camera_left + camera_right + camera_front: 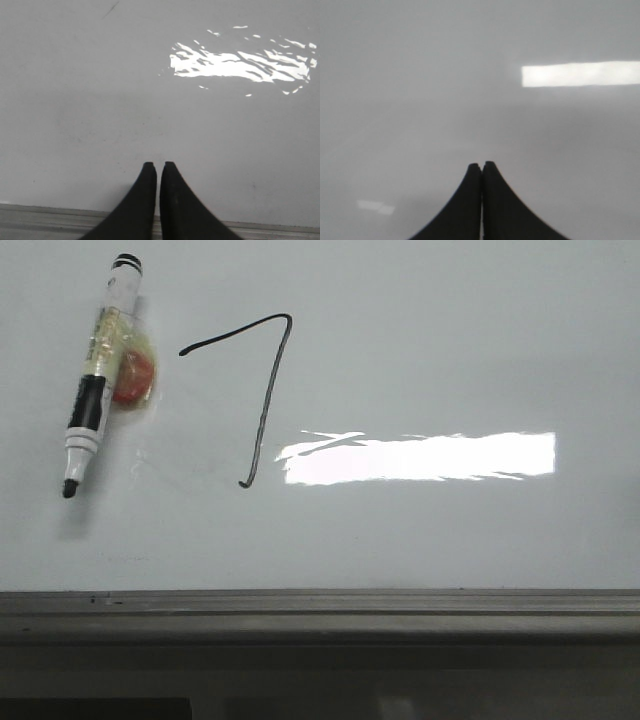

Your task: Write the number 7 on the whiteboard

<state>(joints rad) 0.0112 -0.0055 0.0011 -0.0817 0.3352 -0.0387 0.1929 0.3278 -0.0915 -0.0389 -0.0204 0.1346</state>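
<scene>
The number 7 (268, 390) is drawn in thin black line on the whiteboard (450, 530), left of the middle in the front view. A white and black marker pen (100, 375), uncapped with its black tip toward me, lies on the board left of the 7. Neither gripper shows in the front view. My left gripper (159, 165) is shut and empty over bare board (100, 100) near its ledge (40, 220). My right gripper (481, 164) is shut and empty over bare board (420, 75).
A red and yellowish lump (135, 375) sits under the marker's middle. A grey metal ledge (320, 605) runs along the board's near edge. A bright light reflection (420, 457) lies right of the 7.
</scene>
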